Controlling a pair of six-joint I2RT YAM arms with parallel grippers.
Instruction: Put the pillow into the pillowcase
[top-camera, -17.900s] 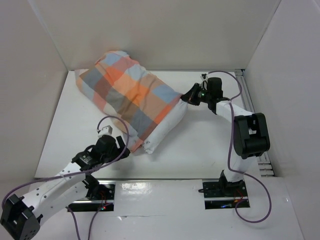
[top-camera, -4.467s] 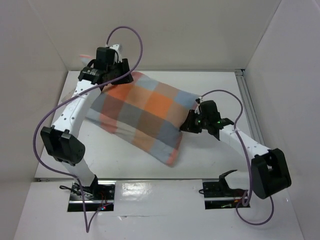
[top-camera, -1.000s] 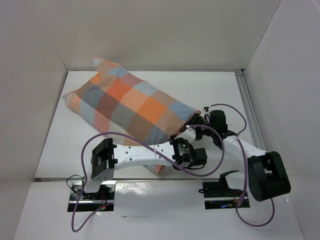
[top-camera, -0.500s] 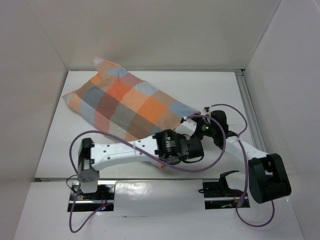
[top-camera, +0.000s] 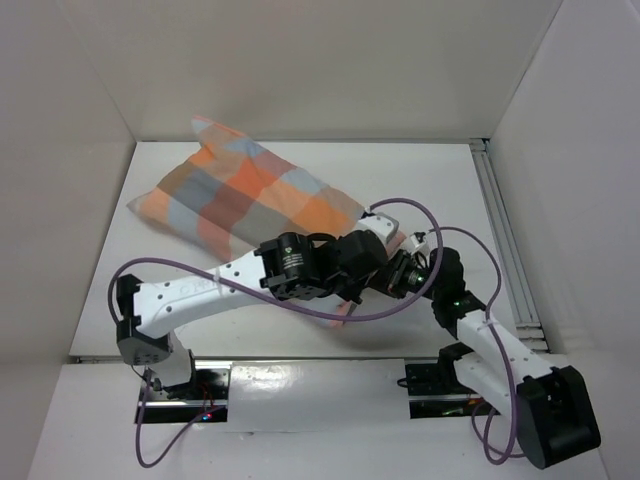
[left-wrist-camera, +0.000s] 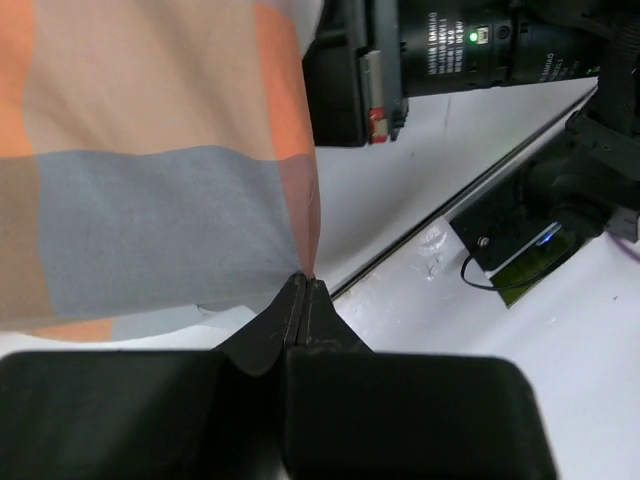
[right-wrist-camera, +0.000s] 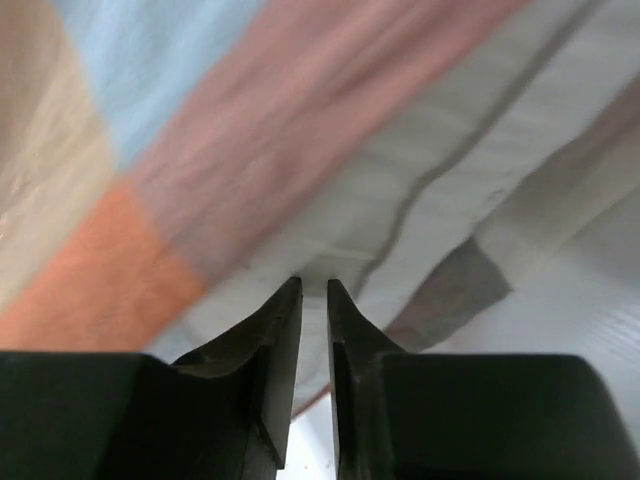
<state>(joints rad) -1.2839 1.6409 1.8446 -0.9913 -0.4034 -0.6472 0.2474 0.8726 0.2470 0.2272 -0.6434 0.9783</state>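
The stuffed checked pillowcase (top-camera: 240, 195) is lying diagonally on the bench (top-camera: 430, 180), far left to centre. The left gripper (left-wrist-camera: 303, 283) is clenching its near corner. The right gripper (right-wrist-camera: 313, 285) is sitting nearly closed at the hem, grasp unclear.

pillowcase (top-camera: 240, 195) — diagonal on table (top-camera: 430, 180), far-left to centre | left arm (top-camera: 200, 290), right arm (top-camera: 480, 335) meet at its near-right end

My left arm (top-camera: 200, 290) reaches across toward my right arm (top-camera: 485, 340). My left pincer (left-wrist-camera: 303, 288) is pressed tight, and my right pincer (right-wrist-camera: 309, 288) shows a thin slit.
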